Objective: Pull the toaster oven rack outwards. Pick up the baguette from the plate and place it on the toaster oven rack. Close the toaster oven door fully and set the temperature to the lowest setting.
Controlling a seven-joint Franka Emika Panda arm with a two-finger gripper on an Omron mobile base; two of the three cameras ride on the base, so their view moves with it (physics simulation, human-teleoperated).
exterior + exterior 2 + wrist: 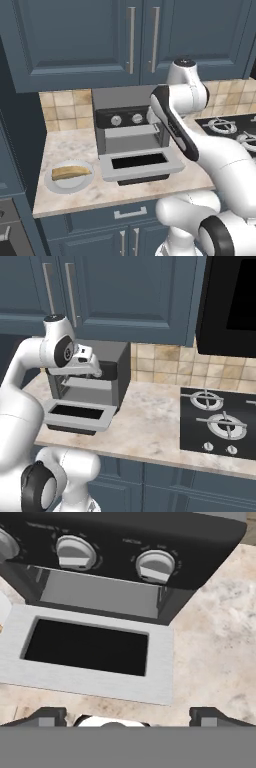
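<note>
1. The plate (70, 186) lies on the surface (65, 145), left of the oven (120, 102) and near the surface's front edge.
2. The baguette (70, 172) lies across the plate, narrower than it, its long axis running left to right.
3. The oven stands against the tiled wall, right of the plate; three round silver knobs (76, 552) sit on its black control strip above the cavity.
4. The door (141, 165) is folded down flat in front of the oven, its dark window facing up; its front edge reaches close to the surface's edge.
5. The rack (131, 131) is a pale shelf inside the cavity; it seems to sit fully inside, though the angle makes that hard to judge.
6. The end effector (127, 714) hangs over the front of the open door, looking down at the door and the knobs. Its fingers (47, 716) stand wide apart with nothing between them, touching neither door nor oven.
7. The hob (222, 423) lies in the surface right of the oven, well apart from it.
</note>
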